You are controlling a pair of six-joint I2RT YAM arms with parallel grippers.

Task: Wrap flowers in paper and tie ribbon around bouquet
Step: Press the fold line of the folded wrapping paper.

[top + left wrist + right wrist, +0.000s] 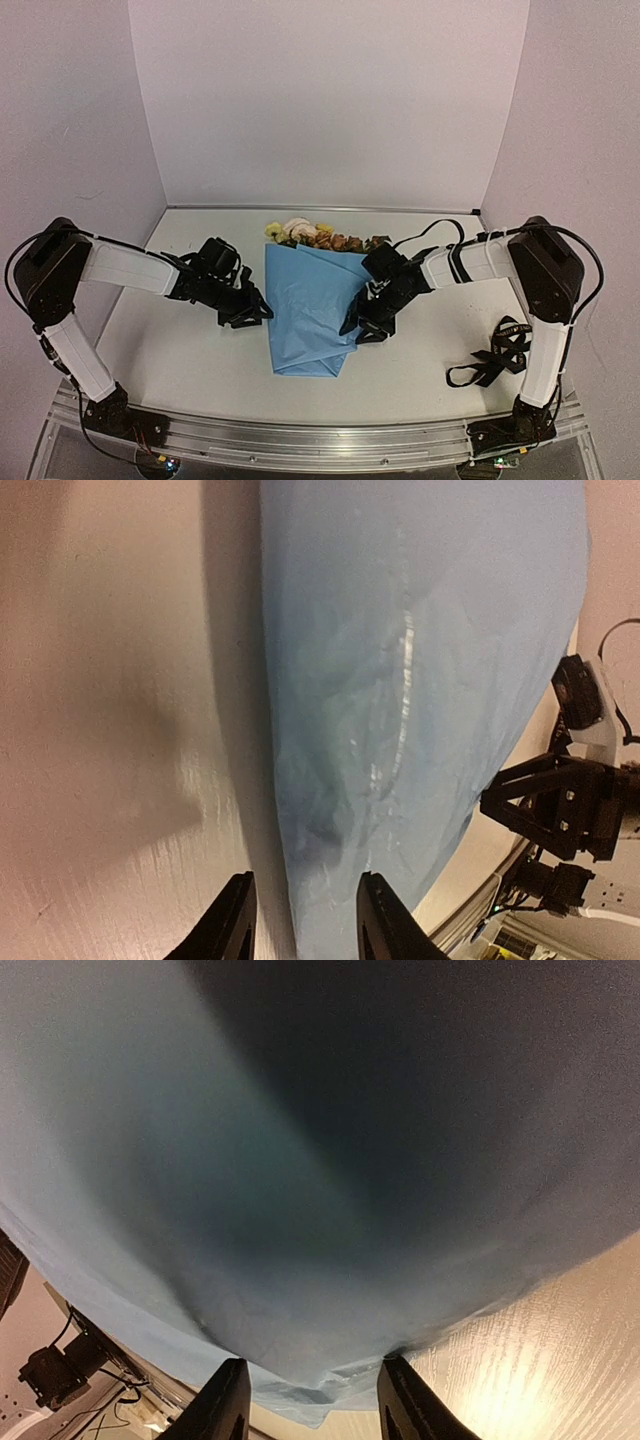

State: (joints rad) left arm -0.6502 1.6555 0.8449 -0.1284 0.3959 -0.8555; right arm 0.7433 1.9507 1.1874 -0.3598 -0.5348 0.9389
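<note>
**While the jaws stood apart, the light blue paper sheet (310, 300) could unroll**

As the left gripper (305, 925) sat at the left edge of the fold, its two black fingers were spread, the paper's edge running between them and nothing pinched. The right gripper (313, 1405) was likewise spread at the opposite edge; the rim lay right at its fingertips, though contact could not be told. Between them the sheet lay folded into a flat cone on the pale table top (170, 350), narrow end towards the arm bases, with the yellow, cream and rust-brown flowers (310, 235) poking out of its far, wide end. The long black fabric ribbon (495, 358) lay in a loose heap well apart to the right, near the right arm's base, untied.

The main hazard, as judged, was that the unheld overlap would relax and the cone fall open, since no band secured it. A finger closing or sliding at the edge could have crumpled the thin paper or dragged the bundle sideways, shifting the flowers inside. Had the right arm gone for the ribbon, a one-sided hold by the left could have let the wrap twist
</note>
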